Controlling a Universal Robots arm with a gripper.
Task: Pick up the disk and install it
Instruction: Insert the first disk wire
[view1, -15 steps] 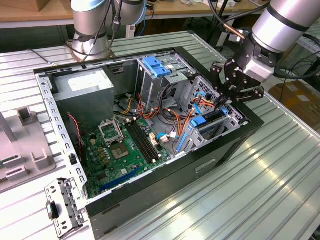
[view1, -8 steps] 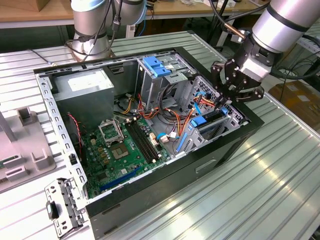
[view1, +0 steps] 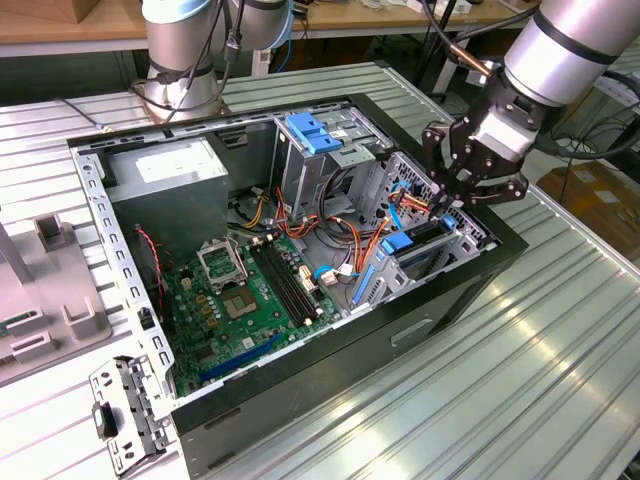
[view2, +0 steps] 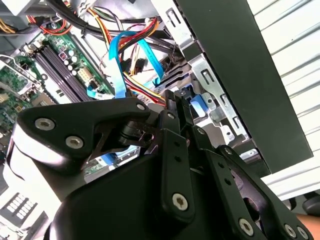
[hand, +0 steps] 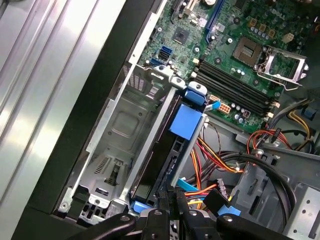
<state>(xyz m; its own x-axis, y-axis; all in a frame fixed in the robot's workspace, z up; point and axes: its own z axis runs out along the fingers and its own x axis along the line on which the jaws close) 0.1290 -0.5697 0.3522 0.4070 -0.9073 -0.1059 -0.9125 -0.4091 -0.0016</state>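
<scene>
One claw closed on a cable beside the disk, which sits upright in the case's drive bay.

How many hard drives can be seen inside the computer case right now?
1. The disk stands on edge in the drive cage by the case wall, under the gripper; others may be hidden.

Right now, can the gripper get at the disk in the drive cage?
Probably yes. The gripper hangs right over the disk, which stands on edge in the drive cage; its top edge looks uncovered, though cables crowd one side.
</scene>
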